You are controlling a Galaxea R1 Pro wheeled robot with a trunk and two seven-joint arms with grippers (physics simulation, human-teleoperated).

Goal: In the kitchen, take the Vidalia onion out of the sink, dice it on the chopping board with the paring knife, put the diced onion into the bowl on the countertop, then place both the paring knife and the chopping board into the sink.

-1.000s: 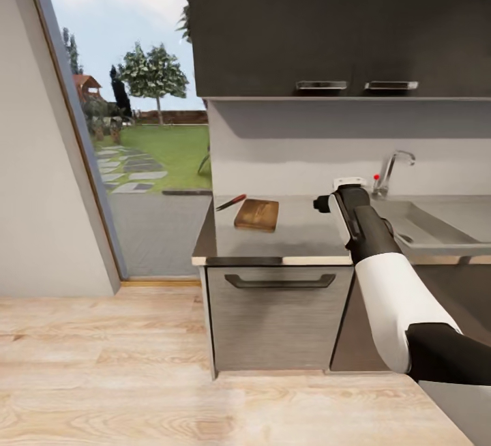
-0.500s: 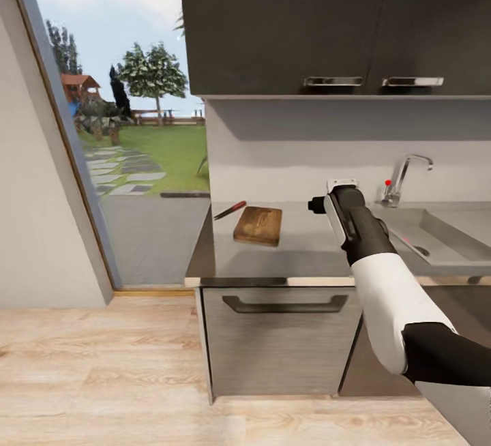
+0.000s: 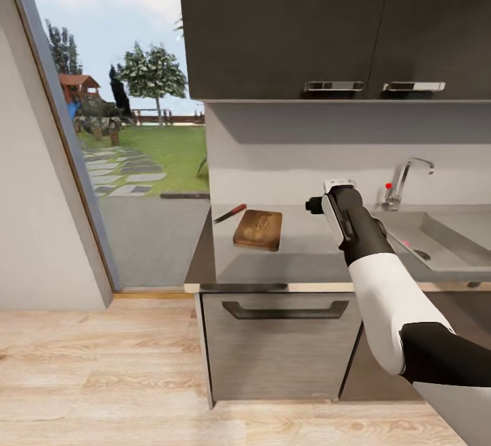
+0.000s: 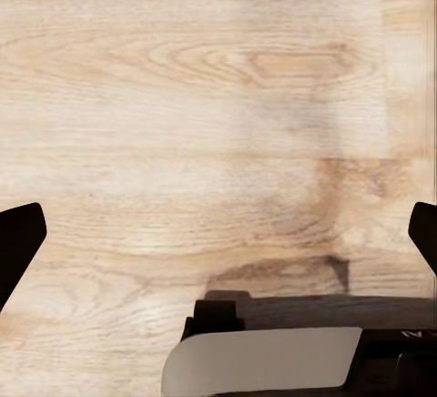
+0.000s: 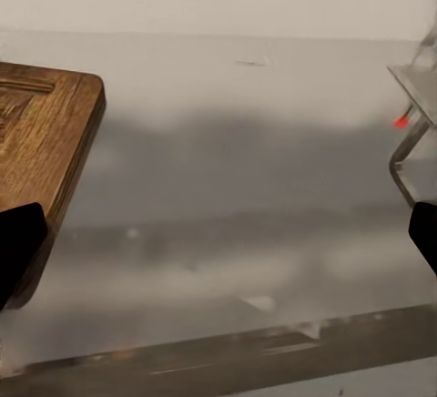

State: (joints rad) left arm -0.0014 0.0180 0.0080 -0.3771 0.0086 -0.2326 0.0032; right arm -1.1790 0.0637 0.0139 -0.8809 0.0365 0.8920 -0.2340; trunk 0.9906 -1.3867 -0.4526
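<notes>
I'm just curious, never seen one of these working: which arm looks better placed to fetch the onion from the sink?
Probably the right. The right gripper is raised over the countertop, jaws apart, with the sink on its side. The left gripper faces the wooden floor.

Soft daylight from the doorway (image 3: 146, 159), glossy countertop (image 3: 300, 255) reflections, slightly blurred renders.

Dark wall cabinets (image 3: 327, 23) with steel handles (image 3: 333, 85) span the upper right. At left, a glass door (image 3: 123, 125) shows lawn and a tree (image 3: 153, 72). Wood floor (image 3: 102, 371) crosses the bottom; a drawer (image 3: 279, 344) sits lower centre.
</notes>
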